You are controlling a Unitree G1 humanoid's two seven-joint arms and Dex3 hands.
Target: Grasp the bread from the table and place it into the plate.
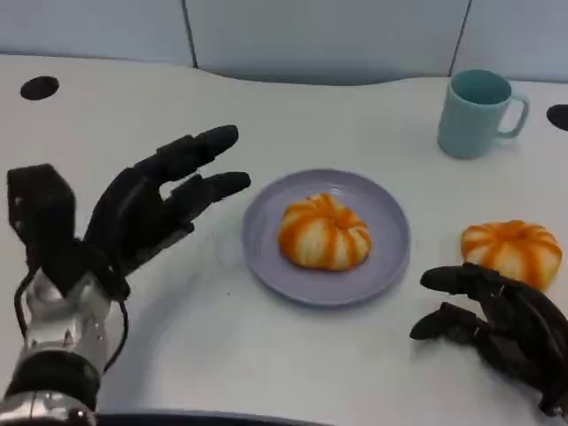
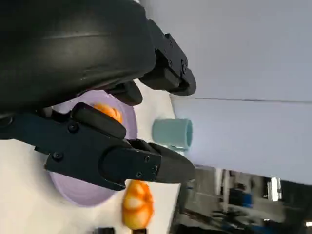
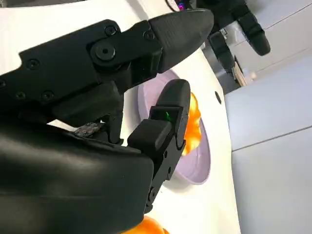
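A: Where's the bread?

B: One bread (image 1: 324,232) sits in the middle of the lavender plate (image 1: 389,202). A second bread (image 1: 512,251) lies on the white surface (image 1: 266,355), to the right of the plate and apart from it.

A: And the left robot hand (image 1: 146,209)?

B: Raised to the left of the plate, fingers spread and stretched toward it, holding nothing. It touches neither plate nor bread.

A: The right robot hand (image 1: 497,319)?

B: Low at the near right, just in front of the second bread. Its fingers are partly curled and apart, with nothing between them. I can't tell whether a fingertip touches that bread.

A: Anything else?

B: A pale teal mug (image 1: 479,113) stands upright behind the plate to the right, handle pointing right. In the left wrist view it shows beyond the plate, with the second bread (image 2: 137,204) off the plate's rim
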